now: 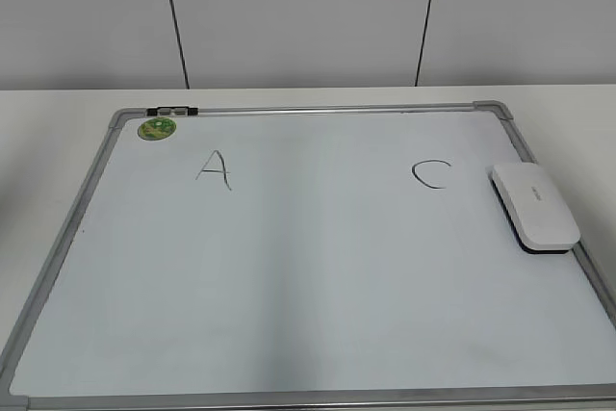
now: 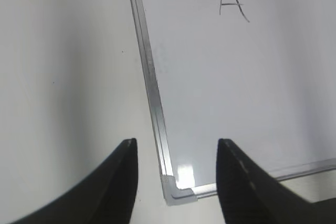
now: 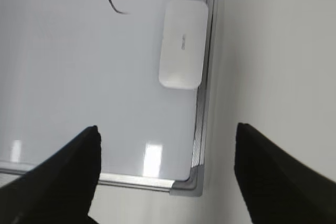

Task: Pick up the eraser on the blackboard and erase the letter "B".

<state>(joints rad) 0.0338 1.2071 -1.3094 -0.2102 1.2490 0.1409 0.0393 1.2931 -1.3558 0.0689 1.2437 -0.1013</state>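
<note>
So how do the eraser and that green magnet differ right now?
The eraser is a white rounded rectangle; the green magnet is a small round disc. The eraser lies at the blackboard's right edge beside the "C"; the magnet sits in the far-left corner above the "A". The eraser is far larger. Both rest flat on the board, untouched.

Left gripper, right gripper: black, smooth, tapered wedge-shaped jaws.

A white table carries the grey-framed blackboard lying flat.
</note>
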